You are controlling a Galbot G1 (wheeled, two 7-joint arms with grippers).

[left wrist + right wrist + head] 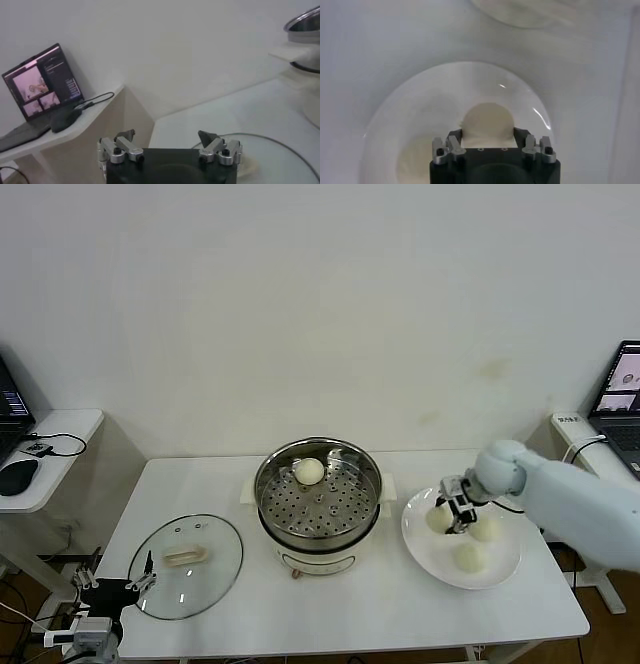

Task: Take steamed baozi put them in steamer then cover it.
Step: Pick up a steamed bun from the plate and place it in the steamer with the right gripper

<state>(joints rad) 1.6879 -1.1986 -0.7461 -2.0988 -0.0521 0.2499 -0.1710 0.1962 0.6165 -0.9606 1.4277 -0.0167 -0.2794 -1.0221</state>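
the steamer (318, 506) sits at the middle of the white table (350, 604), a shiny steel pot on a white base, with its perforated tray showing. one baozi (309, 471) lies on that tray, toward the far side, alone in there. to my right stands a flat white plate (505, 572) holding three more buns: the bun i am at (439, 519) on the side nearest the steamer, another (485, 529) just beside it, and a third (468, 557) nearer the front rim.

my right gripper (457, 514) is down over the plate, jaws straddling that first bun. in the right wrist view the bun (487, 124) fills the gap between my fingers (454, 136), round, smooth and pale cream, and the jaws sit close against both its sides (whether they truly press it or only bracket it, i cannot tell).

the cover (187, 565) lies flat on the table to the left of the steamer, apart from it, clear glass with a metal rim and its cream oblong handle (186, 557) facing up.

my left gripper (117, 589) waits raised at the table's front-left edge, just beside the cover's rim, jaws spread wide and holding nothing; the left wrist view shows the fingers (126, 136) far apart with the glass edge beyond them.
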